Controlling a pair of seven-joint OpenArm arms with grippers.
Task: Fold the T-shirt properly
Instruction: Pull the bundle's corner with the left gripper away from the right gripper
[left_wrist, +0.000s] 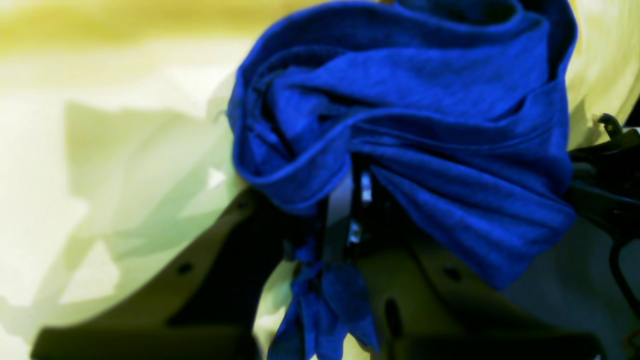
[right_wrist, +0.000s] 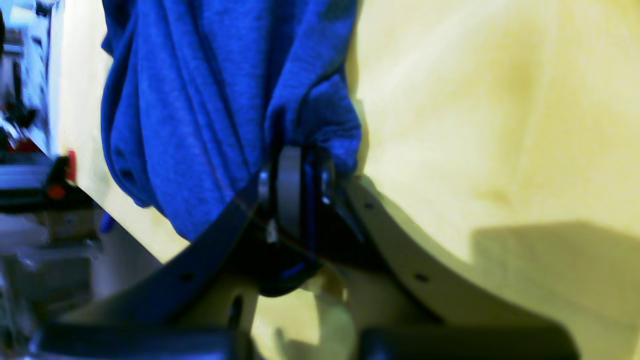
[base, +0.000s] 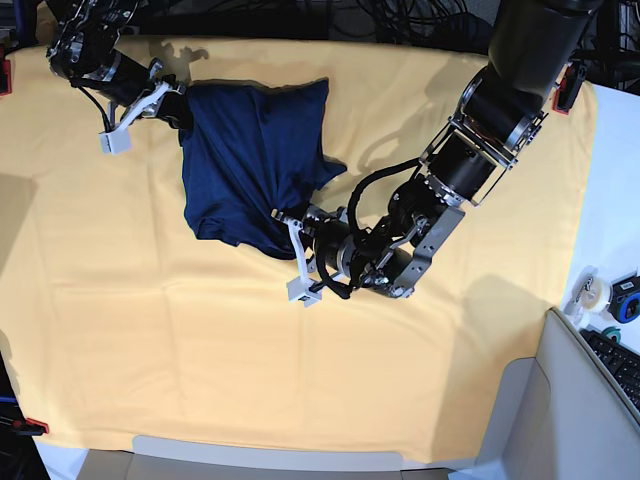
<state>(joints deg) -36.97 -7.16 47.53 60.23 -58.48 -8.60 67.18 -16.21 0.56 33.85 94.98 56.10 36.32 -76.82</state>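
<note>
Fingers of the left gripper (left_wrist: 350, 200) and right gripper (right_wrist: 295, 185) are both clenched on bunched cloth of the navy T-shirt (base: 250, 160), which hangs slack between them over the yellow table cover (base: 200, 340). Judged step: carrying a fold across. Next comes letting go of the fabric above the table.

T-shirt (base: 250, 165) on yellow cloth (base: 200, 340), stretched between claws: right gripper (base: 178, 100) at its far corner, left gripper (base: 290, 222) at its near edge.

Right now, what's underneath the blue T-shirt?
The pale yellow cloth shows on every side of the T-shirt and runs beneath it. Anything else under the bunched fabric is hidden.
</note>
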